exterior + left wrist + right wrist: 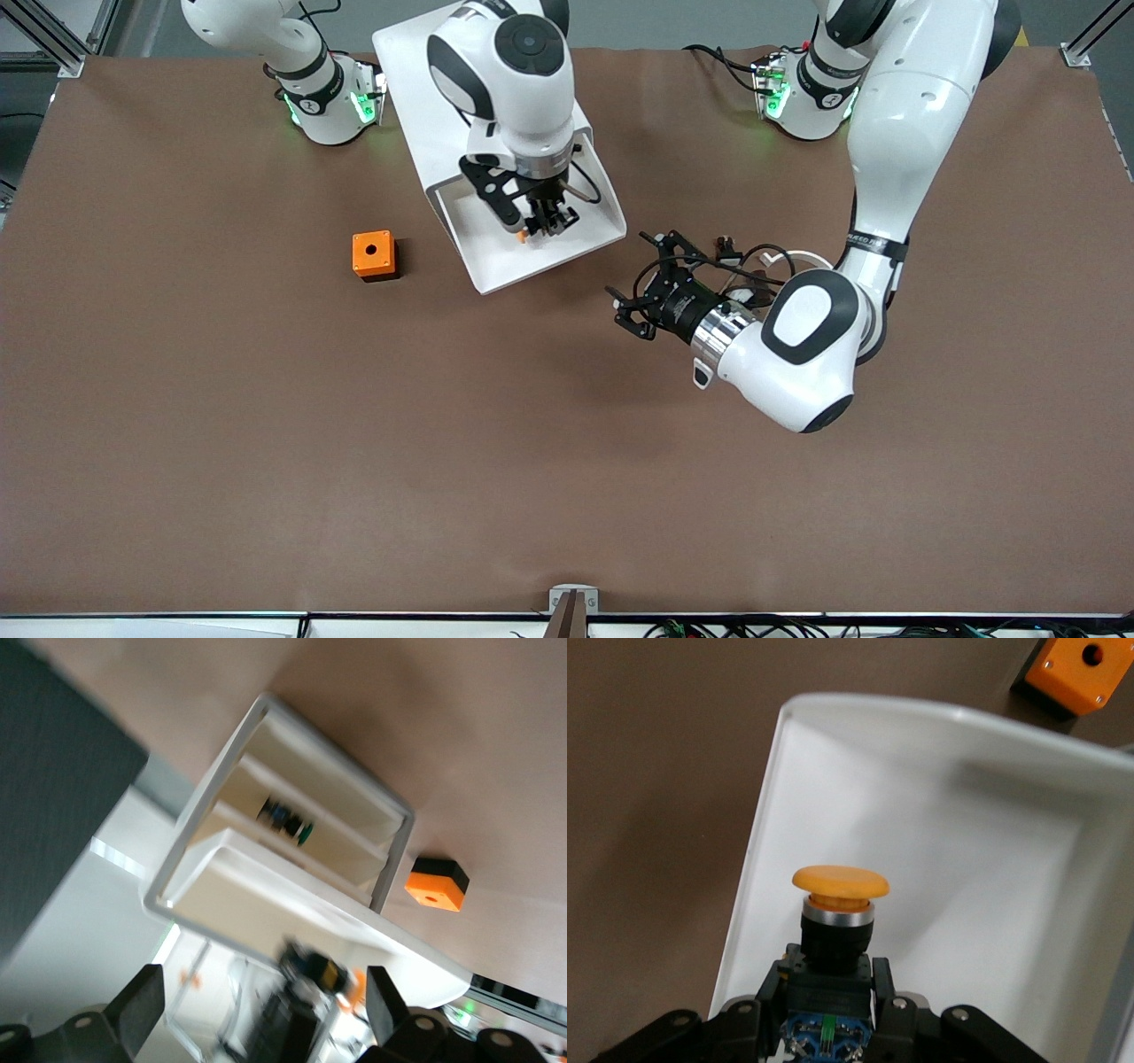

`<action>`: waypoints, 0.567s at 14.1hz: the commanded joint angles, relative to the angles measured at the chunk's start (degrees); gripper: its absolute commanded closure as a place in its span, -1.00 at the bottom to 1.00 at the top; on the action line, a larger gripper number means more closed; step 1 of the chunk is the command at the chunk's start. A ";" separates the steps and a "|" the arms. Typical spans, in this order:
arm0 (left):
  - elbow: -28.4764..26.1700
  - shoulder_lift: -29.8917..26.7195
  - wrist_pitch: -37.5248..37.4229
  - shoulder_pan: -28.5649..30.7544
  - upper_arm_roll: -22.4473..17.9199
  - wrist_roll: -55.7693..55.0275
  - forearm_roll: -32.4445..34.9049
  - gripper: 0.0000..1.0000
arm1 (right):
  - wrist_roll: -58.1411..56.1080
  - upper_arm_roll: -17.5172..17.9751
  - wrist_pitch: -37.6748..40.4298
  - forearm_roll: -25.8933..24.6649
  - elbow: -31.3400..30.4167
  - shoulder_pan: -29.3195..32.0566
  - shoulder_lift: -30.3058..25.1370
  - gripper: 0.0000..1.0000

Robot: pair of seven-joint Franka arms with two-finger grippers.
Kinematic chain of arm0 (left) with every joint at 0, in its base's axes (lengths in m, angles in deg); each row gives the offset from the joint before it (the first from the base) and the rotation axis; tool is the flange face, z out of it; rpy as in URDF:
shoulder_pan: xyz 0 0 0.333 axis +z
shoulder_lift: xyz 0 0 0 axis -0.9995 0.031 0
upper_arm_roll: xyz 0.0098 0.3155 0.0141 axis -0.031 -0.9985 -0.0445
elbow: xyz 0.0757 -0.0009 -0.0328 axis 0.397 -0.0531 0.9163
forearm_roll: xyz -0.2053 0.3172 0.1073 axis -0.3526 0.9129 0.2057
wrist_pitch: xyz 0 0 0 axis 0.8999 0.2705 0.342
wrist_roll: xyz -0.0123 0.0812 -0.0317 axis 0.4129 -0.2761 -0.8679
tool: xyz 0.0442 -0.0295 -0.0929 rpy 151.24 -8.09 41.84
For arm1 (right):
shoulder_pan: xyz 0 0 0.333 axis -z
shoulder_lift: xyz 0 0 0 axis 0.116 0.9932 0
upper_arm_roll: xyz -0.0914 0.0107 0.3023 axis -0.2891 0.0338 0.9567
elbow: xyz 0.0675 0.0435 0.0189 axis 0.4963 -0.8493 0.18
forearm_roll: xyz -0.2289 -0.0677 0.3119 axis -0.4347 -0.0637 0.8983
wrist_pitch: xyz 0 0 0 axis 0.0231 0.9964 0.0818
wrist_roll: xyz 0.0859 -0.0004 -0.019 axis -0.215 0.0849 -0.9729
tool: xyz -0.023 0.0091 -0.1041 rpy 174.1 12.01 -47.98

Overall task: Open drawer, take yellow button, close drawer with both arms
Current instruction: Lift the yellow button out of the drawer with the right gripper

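The white drawer (496,257) stands pulled out of its white cabinet (416,80). My right gripper (549,221) reaches down into the open drawer and is shut on the button (524,236). In the right wrist view the fingers (884,988) clamp the button's black body, with the orange cap (838,881) pointing away and the blue rear end between the jaws, over the drawer's white floor (966,859). My left gripper (633,306) is open and empty, high over the table beside the drawer, toward the left arm's end. Its fingers (142,1010) frame the drawer's front.
An orange cube with a round hole (374,254) sits on the brown table beside the drawer, toward the right arm's end; it also shows in both wrist views (436,884) (1083,669). A small dark part (285,819) lies in a cabinet compartment.
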 commanded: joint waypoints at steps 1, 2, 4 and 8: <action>-1.25 -5.51 4.34 -3.72 -0.58 7.47 8.69 -1.00 | -15.64 0.34 9.69 2.10 5.41 8.23 -0.52 0.99; -1.25 -6.74 5.92 -5.21 -0.57 7.92 12.12 -1.00 | -21.27 0.26 10.76 1.41 4.99 11.04 -1.82 0.98; -1.43 -7.89 10.23 -7.41 -0.40 8.54 17.93 -1.00 | -31.29 0.26 11.21 1.31 3.67 16.92 -2.36 0.98; -1.52 -7.89 16.12 -11.89 -0.40 12.75 28.39 -1.00 | -50.37 0.26 10.33 -0.61 0.42 27.82 -2.72 0.98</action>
